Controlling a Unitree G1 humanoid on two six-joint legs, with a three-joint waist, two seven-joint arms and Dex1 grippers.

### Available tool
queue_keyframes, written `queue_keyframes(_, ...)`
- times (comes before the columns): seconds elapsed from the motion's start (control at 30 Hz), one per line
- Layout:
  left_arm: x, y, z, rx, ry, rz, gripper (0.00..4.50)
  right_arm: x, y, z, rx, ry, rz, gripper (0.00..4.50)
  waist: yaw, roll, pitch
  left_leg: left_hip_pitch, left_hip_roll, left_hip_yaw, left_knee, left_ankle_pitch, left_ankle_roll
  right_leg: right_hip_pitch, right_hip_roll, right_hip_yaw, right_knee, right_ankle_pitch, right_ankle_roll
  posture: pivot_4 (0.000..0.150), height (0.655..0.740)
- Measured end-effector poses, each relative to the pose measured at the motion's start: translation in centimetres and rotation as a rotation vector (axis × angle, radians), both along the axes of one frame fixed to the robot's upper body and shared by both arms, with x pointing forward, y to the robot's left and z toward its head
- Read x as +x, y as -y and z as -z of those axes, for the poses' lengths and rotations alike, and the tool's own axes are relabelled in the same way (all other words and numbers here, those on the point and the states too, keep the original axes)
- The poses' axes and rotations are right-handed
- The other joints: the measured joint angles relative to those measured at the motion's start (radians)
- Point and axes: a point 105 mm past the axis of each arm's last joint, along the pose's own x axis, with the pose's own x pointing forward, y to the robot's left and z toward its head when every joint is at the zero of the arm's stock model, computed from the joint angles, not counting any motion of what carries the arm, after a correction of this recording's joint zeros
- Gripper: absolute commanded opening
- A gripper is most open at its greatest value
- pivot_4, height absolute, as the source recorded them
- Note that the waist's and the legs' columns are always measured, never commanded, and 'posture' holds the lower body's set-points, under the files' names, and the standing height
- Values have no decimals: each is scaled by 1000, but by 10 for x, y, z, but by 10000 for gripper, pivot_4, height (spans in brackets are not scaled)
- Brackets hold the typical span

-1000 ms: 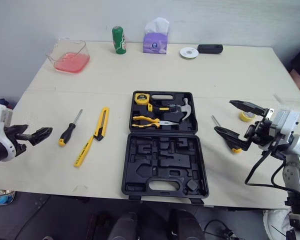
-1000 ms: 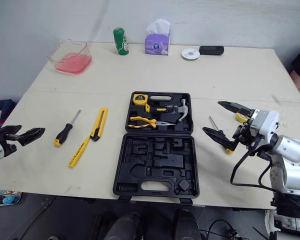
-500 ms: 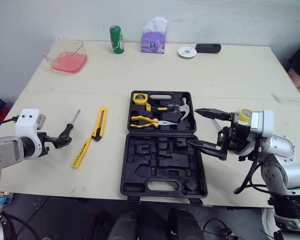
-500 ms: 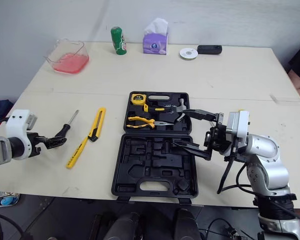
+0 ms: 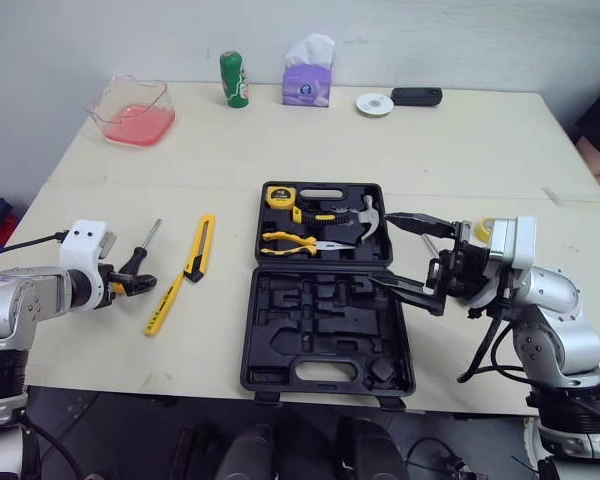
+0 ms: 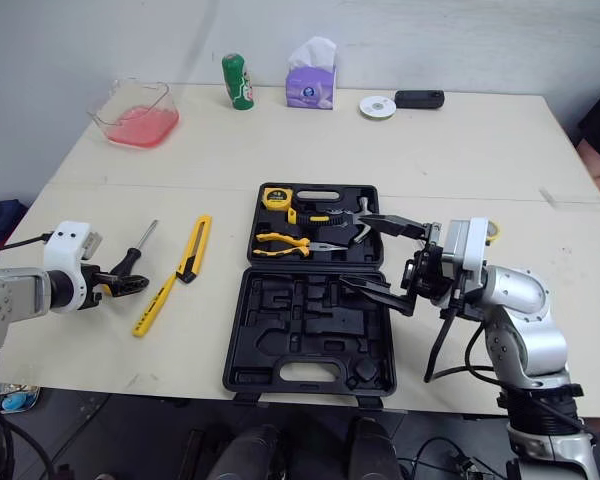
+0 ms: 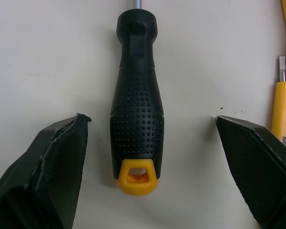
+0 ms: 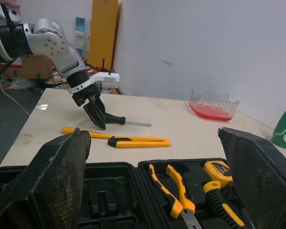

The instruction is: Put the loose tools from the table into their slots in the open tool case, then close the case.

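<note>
The case point(image 5: 325, 325) lies open in the middle of the tabletop point(image 5: 460, 150), flat, with the half nearest me showing bare moulded slots. My right jaws are spread wide and hold nothing; they hang over the right side of the case, one finger above the near half, the other up by the hammer point(image 5: 366, 214).

To my left, my left jaws are also wide open and empty. They straddle the butt end of the screwdriver point(image 7: 137, 109), which lies flat on the tabletop. The black handle with its yellow cap sits between the two fingers point(image 7: 47, 171), touching neither, and the shaft points away from me. Just to the right of the screwdriver lies the yellow knife point(image 5: 202, 248), and a thin yellow strip point(image 5: 164, 305) runs from its near end back toward me.

The far half of the case holds the pliers point(image 5: 295, 240), the hammer and, in its far left corner, a tape measure point(image 5: 281, 196). Beside my right arm sits a small yellow roll point(image 5: 491, 230).

Along the far edge stand a tub point(image 5: 135, 110) of pink stuff, a green can point(image 5: 233, 78), a tissue box point(image 5: 310, 82), a white disc point(image 5: 375, 103) and a black gadget point(image 5: 417, 96) — all well apart from the case.
</note>
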Motion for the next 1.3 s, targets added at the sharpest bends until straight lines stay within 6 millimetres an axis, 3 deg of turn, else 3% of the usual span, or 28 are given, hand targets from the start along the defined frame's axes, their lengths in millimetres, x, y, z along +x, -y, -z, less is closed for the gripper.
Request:
queue_keyframes(0.2, 2, -5, 1, -10, 13, -24, 10100, -2, 0, 3, -3, -9, -2, 45000, 1, 0, 0, 0, 0, 1, 0, 0, 0, 0, 0, 0, 0, 0, 0, 1500, 7400)
queue_keyframes(0.47, 1, -9, 0, -21, 35, -33, 9920, -3, -1, 3, -12, -8, -20, 45000, 1, 0, 0, 0, 0, 0, 0, 0, 0, 0, -1, 0, 0, 0, 0, 1500, 7400)
queue_keyframes(0.53, 8, -1, -4, -55, 113, 14, 9920, -3, -1, 3, -16, -9, -25, 45000, 1, 0, 0, 0, 0, 0, 0, 0, 0, 0, -1, 0, 0, 0, 0, 1500, 7400)
queue_keyframes(0.63, 16, 17, -33, -58, 308, 162, 9920, -3, -1, 0, -25, 0, -31, 45000, 2, -6, 3, -1, 0, 0, 0, 0, 0, -1, -2, -1, -1, 0, 0, 1500, 7400)
queue_keyframes(0.8, 7, 35, -89, 108, 529, 425, 9920, -1, 14, -2, -68, 8, 31, 45000, 0, -7, 4, -2, 0, 0, -1, -1, 0, -1, -2, -1, -5, 0, 0, 1500, 7400)
queue_keyframes(0.83, 7, 37, -91, 110, 538, 438, 9920, -1, 15, -2, -69, 8, 34, 45000, 1, -7, 4, -2, 0, 0, -1, -1, 0, -1, -2, -1, -5, 0, 0, 1500, 7400)
queue_keyframes(0.93, -4, 79, -98, 104, 557, 699, 9920, -1, 33, 6, -115, -21, 106, 45000, 15, -7, 4, -2, 0, 1, 0, -1, 1, 0, -1, -2, -4, 0, 0, 1500, 7400)
queue_keyframes(1.1, -12, 137, -109, 130, 574, 977, 9920, -2, 48, 5, -126, -15, 177, 45000, 25, -7, 4, -2, 0, 1, 1, 0, 2, 0, 1, -2, -3, 0, 0, 1500, 7400)
queue_keyframes(1.3, -17, 185, -92, 126, 476, 1223, 9920, -4, 76, 13, -194, -41, 270, 45000, 24, -7, 5, -3, -1, 2, 1, 0, 2, 0, 3, -2, -3, 1, 1, 1500, 7400)
